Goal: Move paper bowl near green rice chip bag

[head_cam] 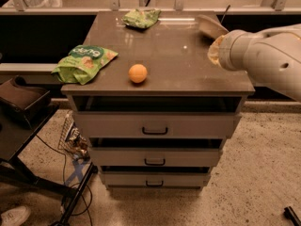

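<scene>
The paper bowl (pixel 210 26) is white and shallow; it hangs tilted above the back right corner of the brown cabinet top (pixel 183 62). My gripper (pixel 214 44) is at the end of the white arm coming in from the right, just under the bowl, and holds it by its near rim; the arm hides most of the gripper. The green rice chip bag (pixel 85 62) is bright lime green with white lettering and lies at the left front edge of the top, far from the bowl.
An orange ball (pixel 138 73) sits near the front middle of the top. A smaller dull green bag (pixel 141 18) lies at the back middle. Drawers (pixel 155 125) are below. A black cart (pixel 21 102) and cables stand on the floor to the left.
</scene>
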You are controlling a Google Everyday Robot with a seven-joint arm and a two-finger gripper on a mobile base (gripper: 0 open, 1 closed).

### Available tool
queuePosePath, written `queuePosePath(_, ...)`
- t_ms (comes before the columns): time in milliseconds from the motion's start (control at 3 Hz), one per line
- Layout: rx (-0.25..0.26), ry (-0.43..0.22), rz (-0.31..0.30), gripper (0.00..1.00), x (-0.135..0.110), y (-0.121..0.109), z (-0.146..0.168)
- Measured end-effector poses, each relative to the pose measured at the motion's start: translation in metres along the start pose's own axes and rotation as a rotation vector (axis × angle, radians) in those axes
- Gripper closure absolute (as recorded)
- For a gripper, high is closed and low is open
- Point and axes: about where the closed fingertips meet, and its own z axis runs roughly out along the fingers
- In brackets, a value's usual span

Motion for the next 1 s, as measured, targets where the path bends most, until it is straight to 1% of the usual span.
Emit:
queuePosePath(333,0.004,-0.006,-0.011,0.98,-0.0026,-0.0054,-0.0040)
queuePosePath(1000,0.007,-0.009,-0.014,0.53,-0.0054,-0.0068,-0.0052)
